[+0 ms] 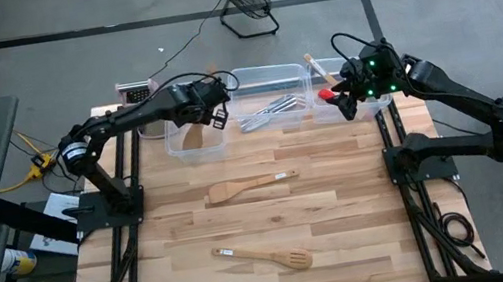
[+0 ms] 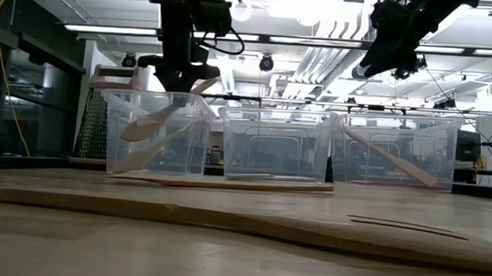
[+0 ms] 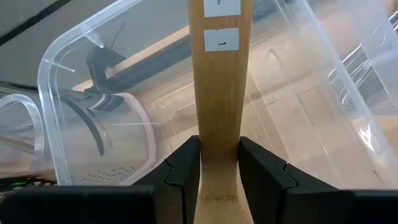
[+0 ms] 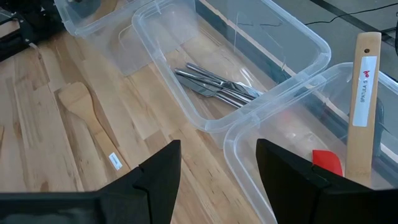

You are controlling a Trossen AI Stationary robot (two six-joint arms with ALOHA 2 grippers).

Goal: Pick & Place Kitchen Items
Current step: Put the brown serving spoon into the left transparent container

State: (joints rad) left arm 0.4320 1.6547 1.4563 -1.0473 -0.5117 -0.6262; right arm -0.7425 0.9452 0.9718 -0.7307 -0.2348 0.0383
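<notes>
Pale wooden surface (image 1: 349,247) at centre frame: left end effector (image 1: 196,119) pinches a wooden utensil (image 3: 219,93) over the upper-left tub (image 1: 171,146), right end effector (image 1: 344,101) spread above the right tub (image 1: 361,115), two wooden spatulas (image 1: 249,187) left unsorted.

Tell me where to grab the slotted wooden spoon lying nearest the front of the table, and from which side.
Take the slotted wooden spoon by its slim handle, near the middle, coming straight down from above with the fingers across it. It lies flat on the table, handle toward the left arm's side, slotted head toward the right. The broad head would probably be harder to close on.
</notes>
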